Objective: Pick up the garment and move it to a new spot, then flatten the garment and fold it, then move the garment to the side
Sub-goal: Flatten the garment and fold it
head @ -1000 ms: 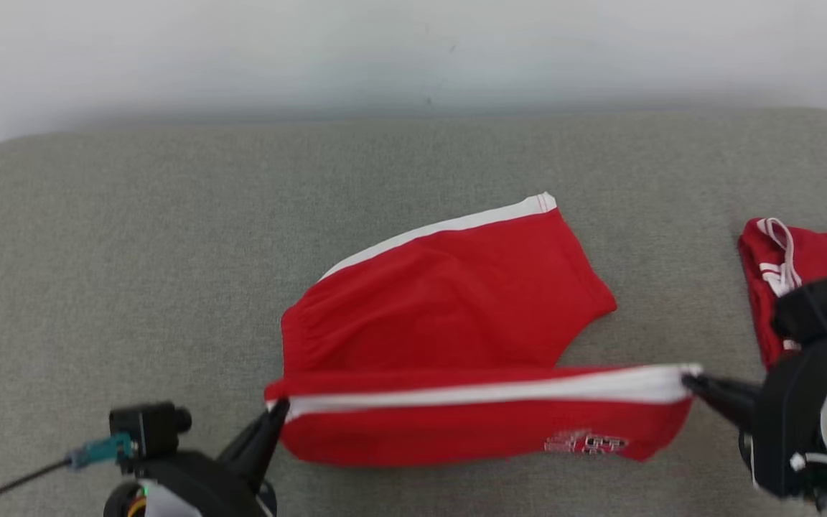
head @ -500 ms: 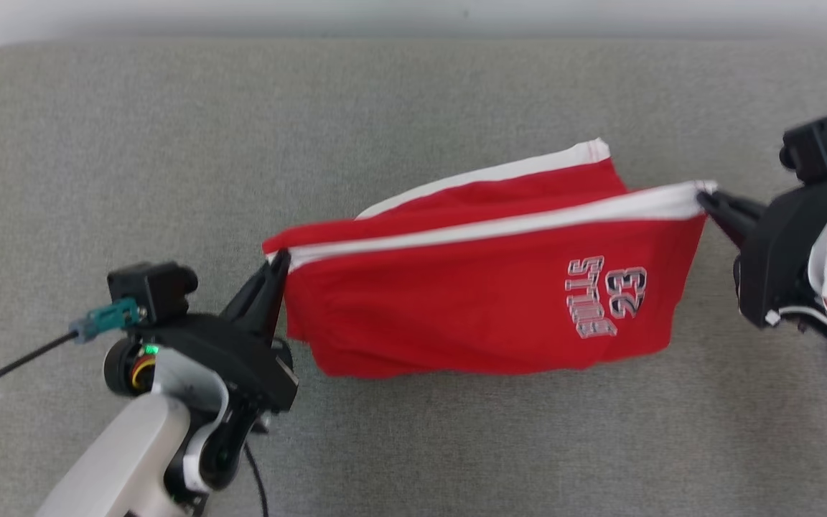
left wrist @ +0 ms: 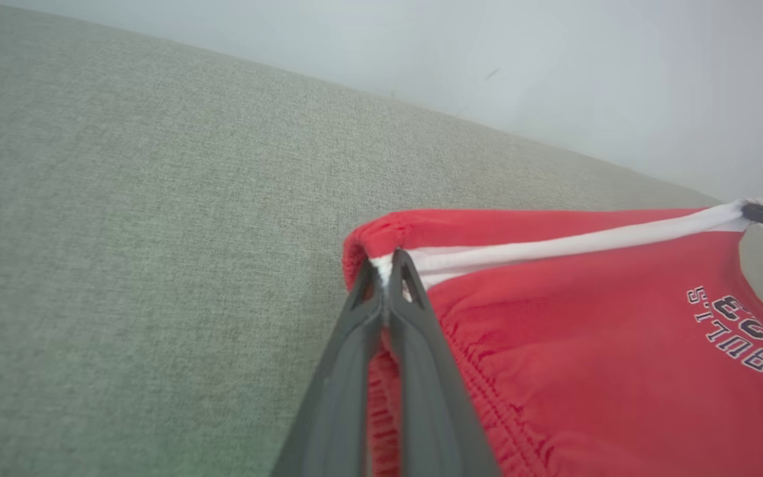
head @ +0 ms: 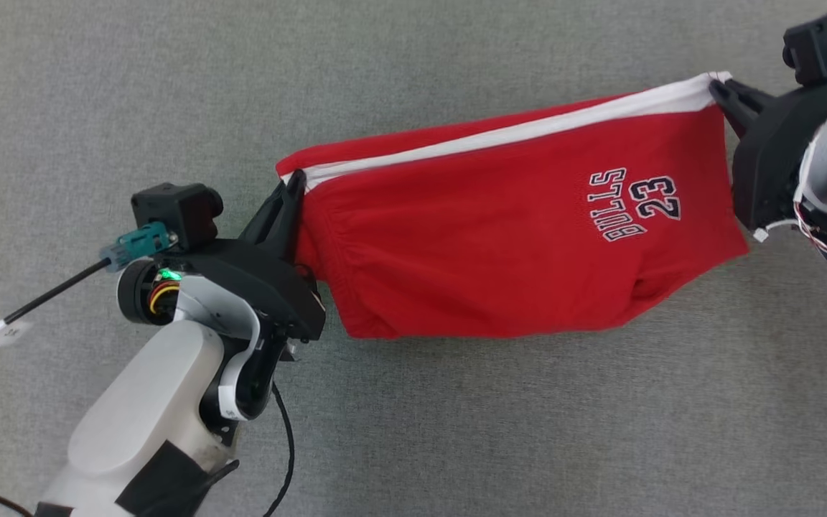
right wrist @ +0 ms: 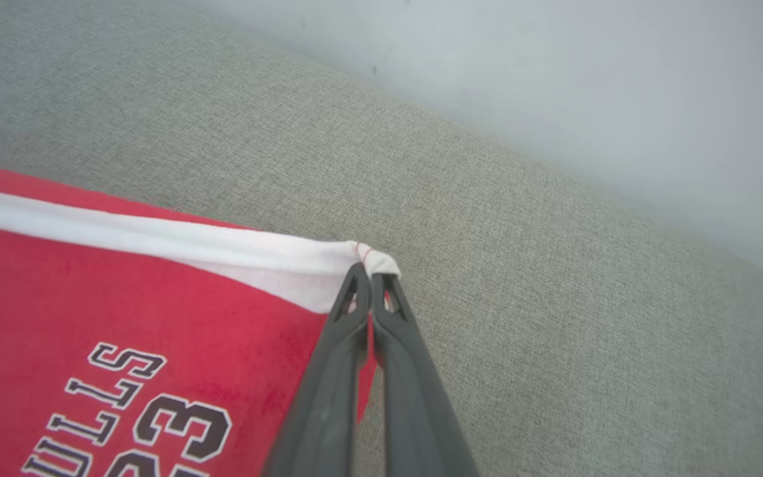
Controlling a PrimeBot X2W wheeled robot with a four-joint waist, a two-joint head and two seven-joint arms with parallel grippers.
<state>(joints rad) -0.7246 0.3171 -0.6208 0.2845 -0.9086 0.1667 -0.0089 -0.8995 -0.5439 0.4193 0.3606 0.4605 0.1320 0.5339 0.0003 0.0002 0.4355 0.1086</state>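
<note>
Grey fabric-covered desk (head: 456, 445) beneath everything

Garment, red shorts (head: 500, 244), stretched across middle of head view between both hands, top edge taut, body hanging below it; cannot tell whether lower edge touches desk

At waistband corner, left hand (head: 293, 188) has fingers pinched tight on cloth

At opposite leg corner, right hand (head: 719, 90) has fingers clamped on white tip

Along top edge, white stripe (head: 528, 131) runs hand to hand

"BULLS 23" print (head: 636, 205) sits nearer right hand
</note>
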